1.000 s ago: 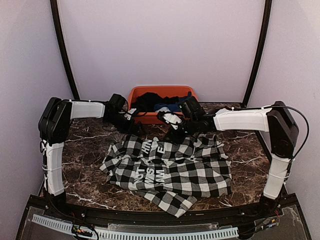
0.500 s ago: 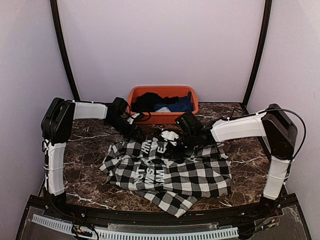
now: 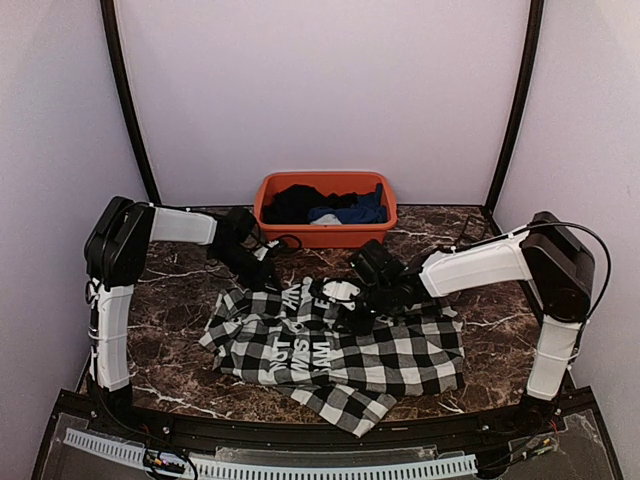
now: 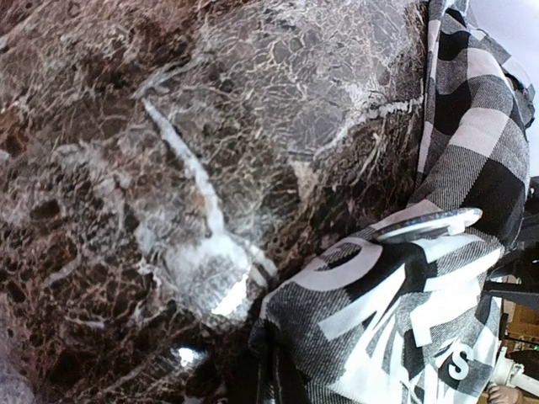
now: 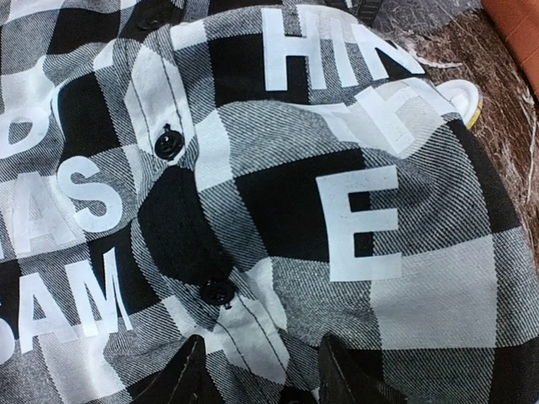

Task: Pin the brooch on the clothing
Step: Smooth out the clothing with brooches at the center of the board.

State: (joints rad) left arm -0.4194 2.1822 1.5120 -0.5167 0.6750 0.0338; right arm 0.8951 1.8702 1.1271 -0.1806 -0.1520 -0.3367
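The clothing [image 3: 340,345], a black-and-white check shirt with white block letters, lies spread on the marble table. My left gripper [image 3: 265,282] is at its far left edge and is shut on a bunched fold of the fabric [image 4: 274,370]. My right gripper [image 3: 345,300] rests on the shirt's upper middle. Its fingers [image 5: 189,370] stand apart on the button placket [image 5: 253,337], with flat cloth between them. The brooch [image 5: 461,97], a white round badge with a yellow rim, peeks out at the shirt's edge. The left wrist view shows the brooch [image 4: 429,223] edge-on.
An orange basket [image 3: 322,238] with dark and blue garments stands at the back centre, just beyond both grippers. Its corner [image 5: 515,21] shows in the right wrist view. Bare marble [image 4: 168,168] lies left of the shirt. Side walls close in the table.
The left gripper has closed on the shirt's far left edge. The right arm has come down from beside the basket onto the shirt. The fabric's upper edge has bunched slightly.
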